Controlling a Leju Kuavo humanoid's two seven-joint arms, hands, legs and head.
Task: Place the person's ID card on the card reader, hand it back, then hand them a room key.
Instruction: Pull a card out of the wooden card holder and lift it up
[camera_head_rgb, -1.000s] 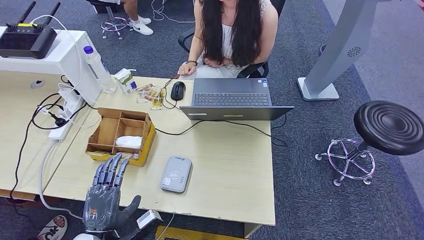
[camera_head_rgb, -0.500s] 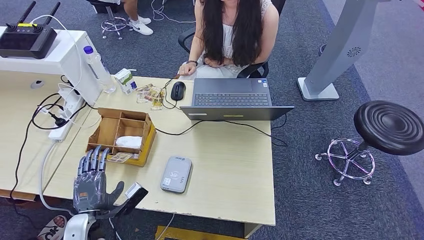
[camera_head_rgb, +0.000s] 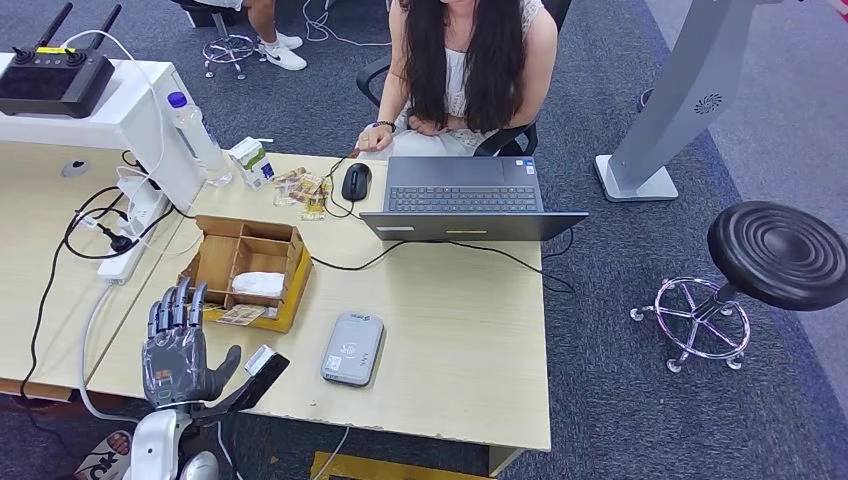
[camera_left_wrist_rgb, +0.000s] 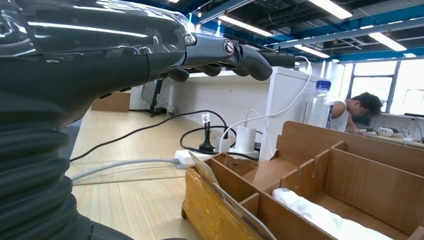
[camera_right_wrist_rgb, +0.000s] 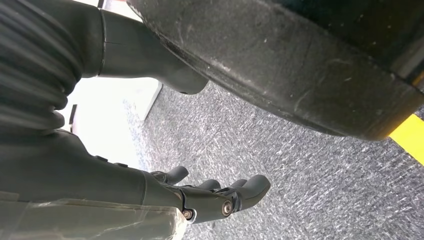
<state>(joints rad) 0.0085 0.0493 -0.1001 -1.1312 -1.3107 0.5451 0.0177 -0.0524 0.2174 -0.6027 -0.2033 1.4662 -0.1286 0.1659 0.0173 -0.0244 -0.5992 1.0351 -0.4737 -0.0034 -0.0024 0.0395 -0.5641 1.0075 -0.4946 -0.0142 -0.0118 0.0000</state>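
Note:
The grey card reader (camera_head_rgb: 352, 348) lies flat on the table near its front edge. To its left stands a wooden compartment box (camera_head_rgb: 214, 266) with a white bundle (camera_head_rgb: 258, 284) and a flat card (camera_head_rgb: 240, 315) in its near compartments. My left hand (camera_head_rgb: 178, 345) hovers at the box's near-left corner, fingers straight and apart, holding nothing. In the left wrist view its fingers (camera_left_wrist_rgb: 235, 52) reach out above the box (camera_left_wrist_rgb: 300, 150). My right hand (camera_right_wrist_rgb: 215, 197) hangs low over the carpet with loosely bent fingers and nothing in it. The person's hand (camera_head_rgb: 375, 138) rests at the table's far edge.
An open laptop (camera_head_rgb: 465, 198) and a mouse (camera_head_rgb: 355, 181) sit at the far side in front of the seated person. A power strip with cables (camera_head_rgb: 130, 235), a bottle (camera_head_rgb: 197, 135) and a white cabinet (camera_head_rgb: 120, 120) stand to the left. A black stool (camera_head_rgb: 780, 255) is on the right.
My left hand has moved left and a little farther out, from over the box's front edge to beside its near-left corner. Everything on the table stays put.

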